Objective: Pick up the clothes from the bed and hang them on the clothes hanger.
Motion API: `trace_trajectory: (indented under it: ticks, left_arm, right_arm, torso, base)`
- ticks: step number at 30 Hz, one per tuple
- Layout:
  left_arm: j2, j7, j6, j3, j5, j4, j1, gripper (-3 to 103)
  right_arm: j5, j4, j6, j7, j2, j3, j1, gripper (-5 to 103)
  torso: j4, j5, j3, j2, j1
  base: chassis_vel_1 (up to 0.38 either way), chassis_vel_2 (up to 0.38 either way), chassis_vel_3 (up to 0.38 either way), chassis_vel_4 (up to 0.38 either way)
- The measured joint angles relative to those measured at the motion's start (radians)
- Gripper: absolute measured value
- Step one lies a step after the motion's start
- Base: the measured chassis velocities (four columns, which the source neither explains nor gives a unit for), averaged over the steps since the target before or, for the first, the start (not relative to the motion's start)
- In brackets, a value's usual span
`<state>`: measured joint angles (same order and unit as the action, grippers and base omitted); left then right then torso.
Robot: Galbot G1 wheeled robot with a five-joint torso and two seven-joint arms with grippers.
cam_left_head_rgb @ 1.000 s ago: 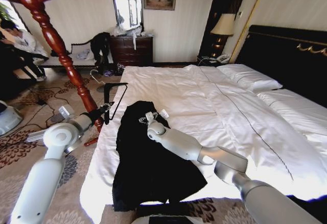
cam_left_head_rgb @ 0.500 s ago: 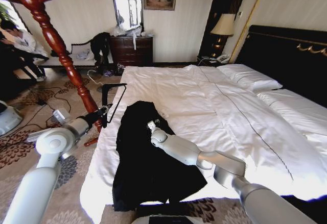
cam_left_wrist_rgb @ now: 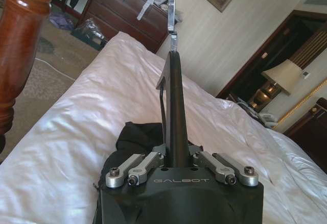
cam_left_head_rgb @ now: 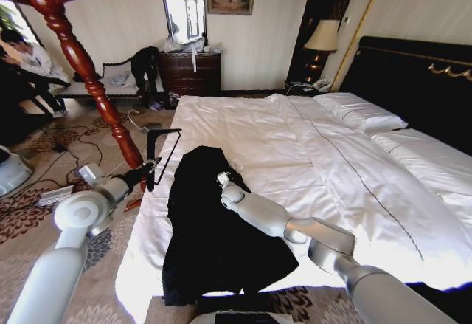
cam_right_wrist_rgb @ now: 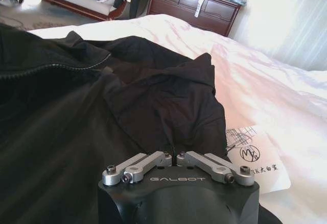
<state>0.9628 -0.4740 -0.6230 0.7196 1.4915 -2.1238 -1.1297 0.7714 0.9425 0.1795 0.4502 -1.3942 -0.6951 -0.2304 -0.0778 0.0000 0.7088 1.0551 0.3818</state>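
Clothes [cam_left_head_rgb: 214, 228] lie on near left part of bed [cam_left_head_rgb: 332, 169], right gripper [cam_left_head_rgb: 219, 178] pressed on them, fingers closed pinching black fabric. Left gripper [cam_left_head_rgb: 150, 167] beside bed edge clamps black wire hanger [cam_left_head_rgb: 164, 147]. Clothes hanger [cam_left_head_rgb: 81, 66] stands beyond.

The head camera looks down over the bed [cam_left_head_rgb: 310, 154]. Each wrist camera sits just behind its gripper, facing forward; all share the clothes [cam_right_wrist_rgb: 127, 96].
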Motion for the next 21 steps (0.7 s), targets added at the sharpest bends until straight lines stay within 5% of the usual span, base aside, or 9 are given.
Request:
trace_trajectory:
  ticks: [5,15,21]
  left_arm:
    - [-0.001,0.001,-0.002,-0.008,0.006,0.007,-0.002,18]
    - [-0.004,0.049,-0.036,-0.036,0.095,0.002,-0.081,18]
    - [0.001,0.067,-0.054,-0.078,0.105,0.005,-0.096,18]
  right_arm:
    - [0.057,0.006,-0.017,-0.031,0.017,0.020,-0.001,0]
    - [0.395,0.170,-0.077,-0.105,0.101,0.193,-0.018,0]
    - [0.458,0.205,-0.100,-0.160,0.129,0.237,-0.035,0]
  torso:
    - [-0.0002,0.0000,0.000,0.000,0.000]
    - [-0.0001,0.0002,0.000,0.000,0.000]
    - [-0.0001,0.0003,0.000,0.000,0.000]
  base:
    - [0.000,0.000,0.000,0.000]
    - [0.000,0.000,0.000,0.000]
    - [0.000,0.000,0.000,0.000]
